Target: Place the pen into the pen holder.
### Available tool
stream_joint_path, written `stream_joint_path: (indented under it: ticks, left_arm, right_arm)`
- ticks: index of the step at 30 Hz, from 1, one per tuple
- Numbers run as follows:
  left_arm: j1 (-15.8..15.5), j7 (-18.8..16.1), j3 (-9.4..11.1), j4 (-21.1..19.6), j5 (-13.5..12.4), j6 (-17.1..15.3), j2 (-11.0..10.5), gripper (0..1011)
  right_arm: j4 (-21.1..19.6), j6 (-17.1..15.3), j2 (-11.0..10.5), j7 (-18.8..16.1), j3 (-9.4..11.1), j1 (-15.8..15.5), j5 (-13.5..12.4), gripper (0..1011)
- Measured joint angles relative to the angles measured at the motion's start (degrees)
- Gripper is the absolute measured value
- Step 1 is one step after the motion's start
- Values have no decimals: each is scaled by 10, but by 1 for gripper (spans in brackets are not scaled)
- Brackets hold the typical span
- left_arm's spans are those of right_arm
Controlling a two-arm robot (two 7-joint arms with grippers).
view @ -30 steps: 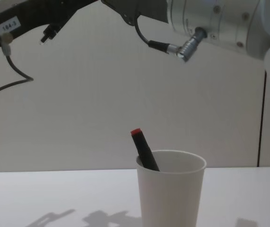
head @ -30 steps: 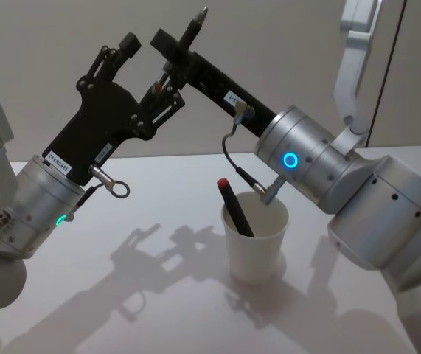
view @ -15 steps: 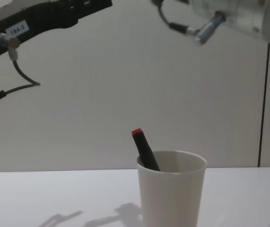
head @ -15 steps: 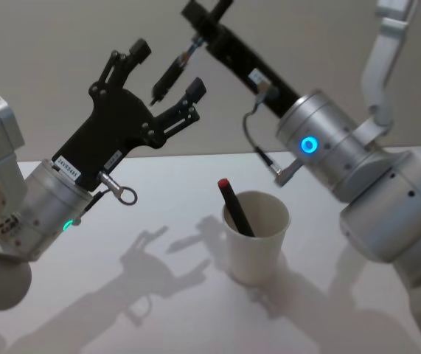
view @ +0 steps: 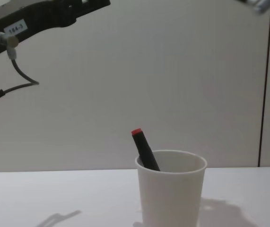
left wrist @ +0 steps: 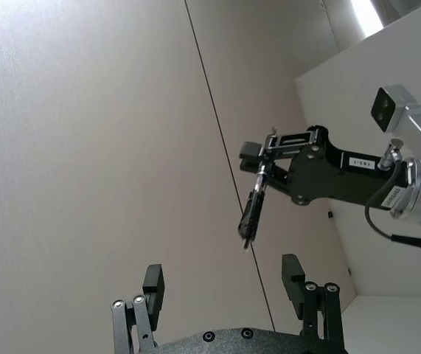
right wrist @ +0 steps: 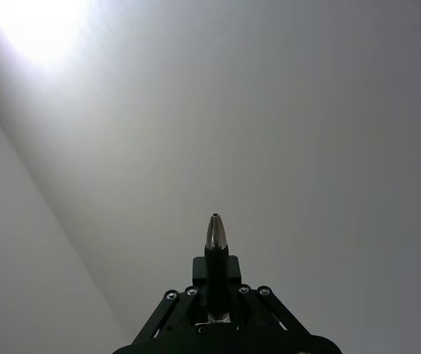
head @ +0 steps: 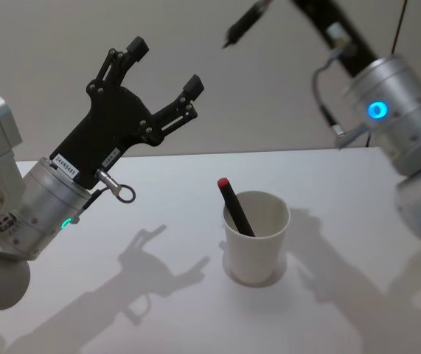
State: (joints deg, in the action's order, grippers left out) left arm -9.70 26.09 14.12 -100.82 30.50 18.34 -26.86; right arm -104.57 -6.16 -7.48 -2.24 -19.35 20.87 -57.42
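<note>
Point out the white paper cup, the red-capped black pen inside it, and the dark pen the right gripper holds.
white paper cup (head: 256,254), head view, front wall
red-capped black pen (head: 232,204), head view, barrel above rim
dark pen (left wrist: 251,214), left wrist view, mid-barrel

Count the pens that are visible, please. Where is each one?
2. One pen with a red end stands leaning inside the white cup on the table. The other pen is held in the right gripper, raised high above the table. The cup could hide more.
</note>
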Motion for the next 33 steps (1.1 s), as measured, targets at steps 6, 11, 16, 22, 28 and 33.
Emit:
stream_joint_path:
  ticks: [6, 11, 16, 22, 28, 33]
  left_arm:
    - [0, 0, 0, 0, 0, 0, 0, 1003]
    - [0, -1, -1, 0, 1, 0, 0, 1004]
    - [0, -1, -1, 0, 1, 0, 0, 1004]
    - [0, -1, -1, 0, 1, 0, 0, 1004]
    - [0, -1, -1, 0, 1, 0, 0, 1004]
    - [0, -1, -1, 0, 1, 0, 0, 1004]
  right_arm:
    - [-21, 12, -36, 17, 26, -11, -6, 121]
    - [-43, 8, -73, 30, 46, -26, -9, 121]
    - [-59, -4, -99, 36, 57, -38, -7, 121]
    - [-77, -27, -126, 38, 62, -52, 5, 121]
    - [-94, -52, -148, 35, 60, -65, 29, 121]
    - [-105, -74, -160, 27, 52, -73, 57, 121]
